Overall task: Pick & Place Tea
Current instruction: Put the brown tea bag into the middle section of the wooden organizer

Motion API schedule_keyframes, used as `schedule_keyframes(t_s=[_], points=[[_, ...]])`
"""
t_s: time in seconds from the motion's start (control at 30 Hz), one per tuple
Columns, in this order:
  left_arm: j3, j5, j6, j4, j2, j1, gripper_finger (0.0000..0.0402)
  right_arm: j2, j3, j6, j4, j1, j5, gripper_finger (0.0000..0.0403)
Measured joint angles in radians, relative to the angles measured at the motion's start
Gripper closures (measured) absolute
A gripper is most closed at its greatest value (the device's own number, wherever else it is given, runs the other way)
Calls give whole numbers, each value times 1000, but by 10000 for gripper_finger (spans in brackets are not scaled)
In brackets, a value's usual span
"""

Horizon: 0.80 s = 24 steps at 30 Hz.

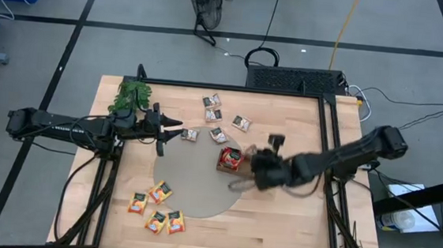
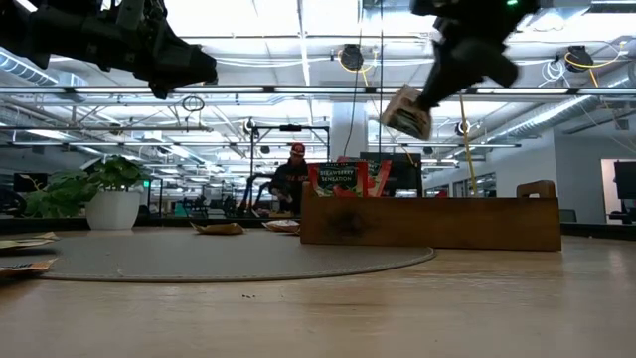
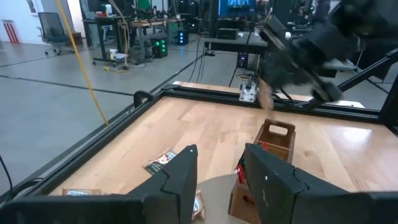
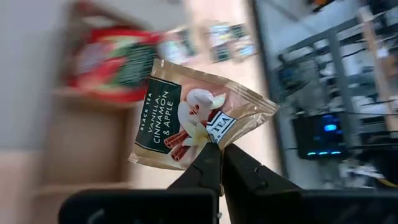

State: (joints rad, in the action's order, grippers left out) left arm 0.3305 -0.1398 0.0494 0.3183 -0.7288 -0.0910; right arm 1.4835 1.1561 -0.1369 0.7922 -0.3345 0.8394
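Note:
My right gripper (image 4: 216, 163) is shut on a beige tea sachet (image 4: 186, 115) with a dark green printed patch. In the low view the sachet (image 2: 404, 111) hangs in the air above the long brown wooden tray (image 2: 427, 224), which holds red sachets (image 1: 231, 157). The tray stands on a round grey mat (image 1: 193, 181). My left gripper (image 3: 217, 177) waits open and level at the table's left (image 1: 172, 124), with nothing between its fingers. Several grey-white sachets (image 1: 213, 115) lie flat on the far part of the table. Several orange-yellow ones (image 1: 159, 192) lie near the front left. My right gripper pinches the sachet's edge (image 4: 208, 140) between its two shut fingers, only at their free ends. The fingers slant down from the table's right side. The sachet sticks out past the fingertips, tilted and lifted clear above the tray.
A green leafy plant in a white pot stands at the table's far left corner. Black frame rails (image 1: 328, 132) run along the table's right and far edges. Bare wood (image 1: 277, 223) lies at the front right. A person (image 2: 294, 174) shows in the room behind.

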Motion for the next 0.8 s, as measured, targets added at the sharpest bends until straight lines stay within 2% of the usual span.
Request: schedule_keyframes(t_s=[0.17,0.43,0.63,0.8], points=[[0,0,0,0,0,0,266,100,15,-90,32,-73,-1,403],[0,0,0,0,0,0,266,233,14,-255,194,-29,-6,403],[0,0,0,0,0,0,266,270,19,-234,133,-18,-58,403],[0,0,0,0,0,0,266,283,75,-217,129,-17,-57,403]])
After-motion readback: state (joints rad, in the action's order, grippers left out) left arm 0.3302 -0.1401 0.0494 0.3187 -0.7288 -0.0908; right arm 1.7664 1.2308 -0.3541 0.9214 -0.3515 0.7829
